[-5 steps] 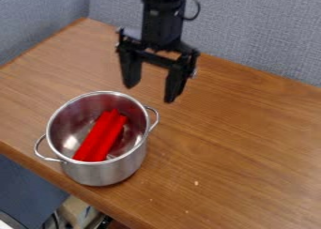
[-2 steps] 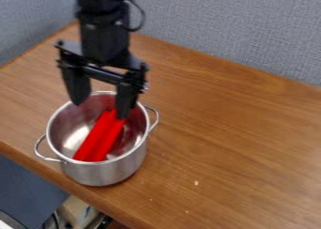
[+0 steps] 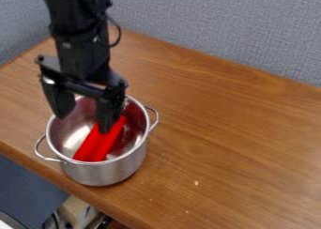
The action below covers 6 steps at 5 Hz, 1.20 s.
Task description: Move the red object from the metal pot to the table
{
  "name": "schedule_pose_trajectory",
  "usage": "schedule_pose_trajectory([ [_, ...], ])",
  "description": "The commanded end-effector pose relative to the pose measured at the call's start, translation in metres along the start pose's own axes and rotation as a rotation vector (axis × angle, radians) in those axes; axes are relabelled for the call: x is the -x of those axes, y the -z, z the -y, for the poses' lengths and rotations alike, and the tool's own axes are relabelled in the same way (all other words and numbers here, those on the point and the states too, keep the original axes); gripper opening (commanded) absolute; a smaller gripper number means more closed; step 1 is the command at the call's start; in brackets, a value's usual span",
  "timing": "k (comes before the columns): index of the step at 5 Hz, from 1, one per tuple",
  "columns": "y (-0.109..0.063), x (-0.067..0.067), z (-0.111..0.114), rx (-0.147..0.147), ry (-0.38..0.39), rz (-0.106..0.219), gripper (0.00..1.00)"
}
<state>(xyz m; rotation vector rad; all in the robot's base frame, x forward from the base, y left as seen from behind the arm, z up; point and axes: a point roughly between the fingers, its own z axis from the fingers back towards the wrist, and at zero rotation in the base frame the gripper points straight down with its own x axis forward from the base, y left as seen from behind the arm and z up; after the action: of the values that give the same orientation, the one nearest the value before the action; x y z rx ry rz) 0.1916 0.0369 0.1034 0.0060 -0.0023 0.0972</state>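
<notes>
While poised for the grasp, fingers [image 3: 84, 99] spread and unladen; red object [image 3: 98, 139] inside metal pot [image 3: 118, 166], by desk's [image 3: 232, 129] near-left edge. Next: lowering astride, then closing.

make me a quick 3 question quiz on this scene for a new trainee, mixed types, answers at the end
1. True or false: the red object lies on the bare table.

2. Multiple choice: how do the jaws of the gripper stand?
a) closed on the red object
b) spread apart
c) closed on a pot handle

3. Fill in the blank: the metal pot has two loop ______ at its rim.

Key: 1. false; 2. b; 3. handles
</notes>
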Motion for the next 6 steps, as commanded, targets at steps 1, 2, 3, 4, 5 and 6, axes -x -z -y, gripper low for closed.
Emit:
schedule_pose_trajectory([
  [1, 0.011, -0.002, -0.003, 0.011, -0.015, 0.017, 1.00],
  [2, 0.026, -0.004, -0.004, 0.022, -0.028, 0.008, 1.00],
  [3, 0.036, -0.005, -0.005, 0.024, -0.029, 0.011, 1.00],
  [4, 0.044, -0.007, -0.005, 0.024, -0.032, 0.003, 1.00],
  [5, 0.049, -0.009, -0.007, 0.016, -0.034, -0.001, 1.00],
  [6, 0.052, -0.011, -0.009, 0.003, -0.034, 0.006, 1.00],
])
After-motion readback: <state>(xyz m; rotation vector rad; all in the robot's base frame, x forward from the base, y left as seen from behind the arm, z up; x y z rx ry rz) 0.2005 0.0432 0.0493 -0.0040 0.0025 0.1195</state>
